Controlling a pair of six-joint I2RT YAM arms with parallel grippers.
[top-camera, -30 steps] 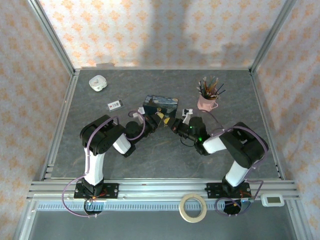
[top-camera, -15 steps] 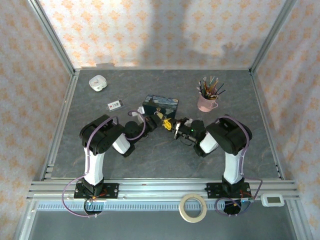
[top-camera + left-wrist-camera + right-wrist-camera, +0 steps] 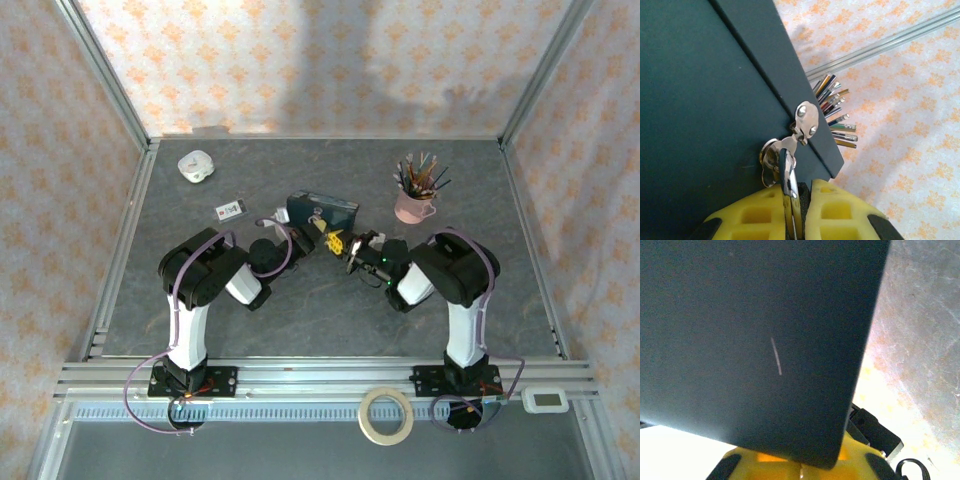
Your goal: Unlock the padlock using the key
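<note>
Padlock (image 3: 771, 150), likely light, rigid and slippery: pinch its body; left gripper (image 3: 799, 187) clamps it, right gripper (image 3: 800, 467) looks closed.

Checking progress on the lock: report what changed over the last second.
The right arm folded inward, turning the right gripper at the tin, whose painted top no longer faces up. The left gripper stayed at the tin, shut on the padlock; cup of pens and tag unmoved.

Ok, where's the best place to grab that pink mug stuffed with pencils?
Probably the outer wall of the pink mug, coming in level from the side: it stands upright, and the pencils fan out above its rim, blocking a grasp from above.
</note>
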